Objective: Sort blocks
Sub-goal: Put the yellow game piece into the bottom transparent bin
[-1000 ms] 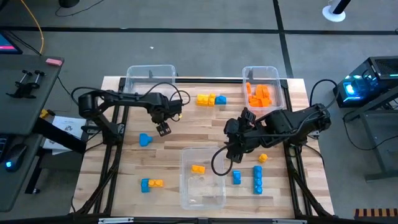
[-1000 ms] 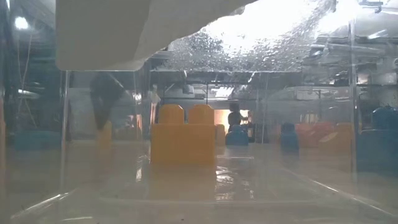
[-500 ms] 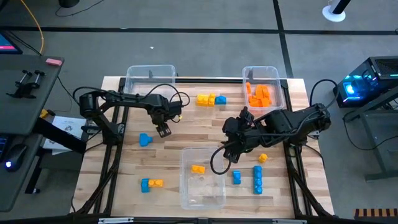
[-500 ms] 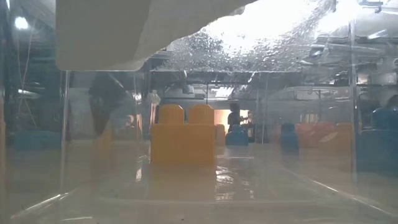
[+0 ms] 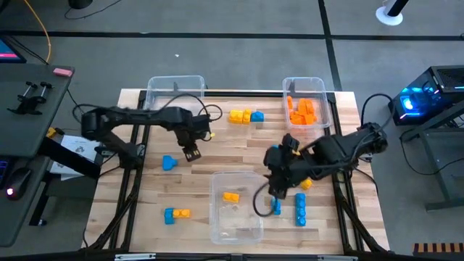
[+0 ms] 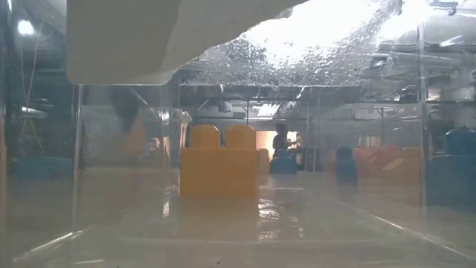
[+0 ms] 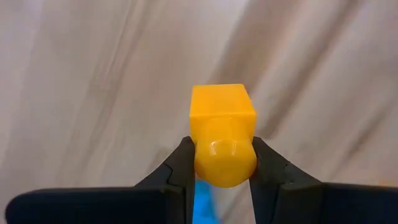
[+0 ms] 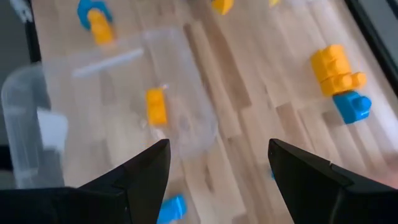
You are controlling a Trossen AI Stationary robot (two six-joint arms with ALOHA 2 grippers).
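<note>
left gripper (image 7: 224, 163) | clenched on small yellow-orange plastic brick (image 7: 222, 134) (light, rigid, slick) | held at side walls | right gripper (image 8: 217, 163) spread, nothing held, 4 o'clock

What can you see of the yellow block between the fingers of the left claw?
The yellow block looks like smooth, glossy plastic: a square body with one rounded stud facing the wrist camera. It sits between the left claw's two dark fingers, which press on its sides. Something blue shows just under it. Blurred wooden table lies behind.
</note>
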